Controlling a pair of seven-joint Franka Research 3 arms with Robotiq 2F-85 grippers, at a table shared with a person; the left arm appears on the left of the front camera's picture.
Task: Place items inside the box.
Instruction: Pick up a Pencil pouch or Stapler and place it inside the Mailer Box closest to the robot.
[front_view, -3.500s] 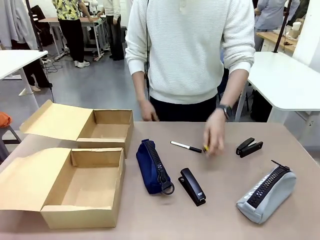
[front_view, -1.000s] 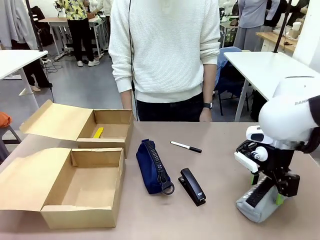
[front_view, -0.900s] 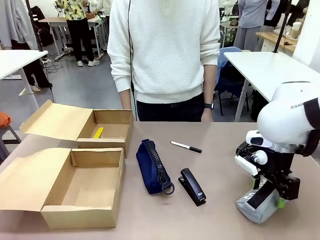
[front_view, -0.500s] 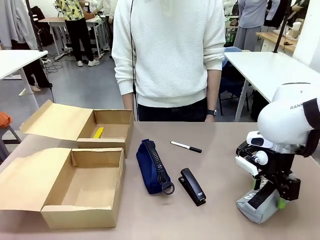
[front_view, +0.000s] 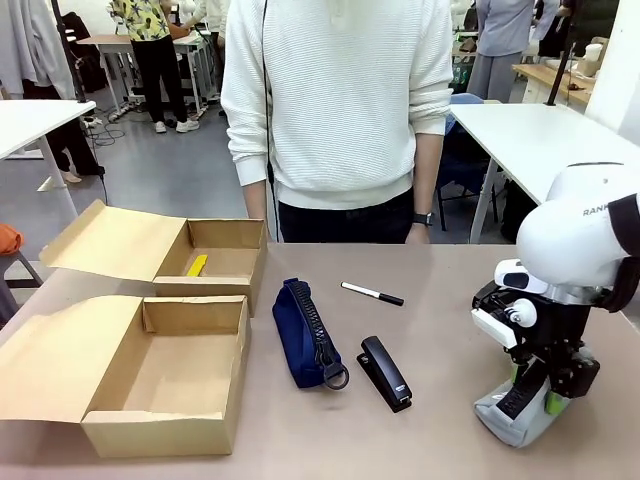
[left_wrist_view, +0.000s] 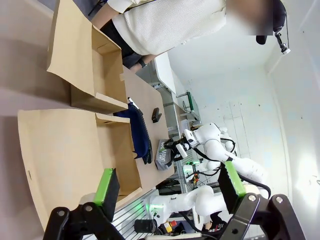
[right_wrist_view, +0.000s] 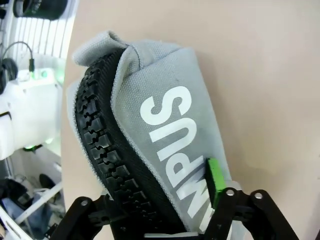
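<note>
Grasping: right gripper (front_view: 535, 398) astride grey fabric zip pencil case (right_wrist_view: 165, 110).
One green pad (right_wrist_view: 213, 180) on fabric; clamped or not, cannot tell. It lies well right of the black stapler (front_view: 385, 372); next, I judge, lift it across to the farther brown cardboard box (front_view: 225, 235) left of the stapler.

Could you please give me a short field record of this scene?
right gripper: astride grey pencil case, one pad touching; grip unclear
left gripper: open, empty
far box: holds yellow cutter
near box: open, flap laid back
on table: navy case, black stapler, marker
</note>
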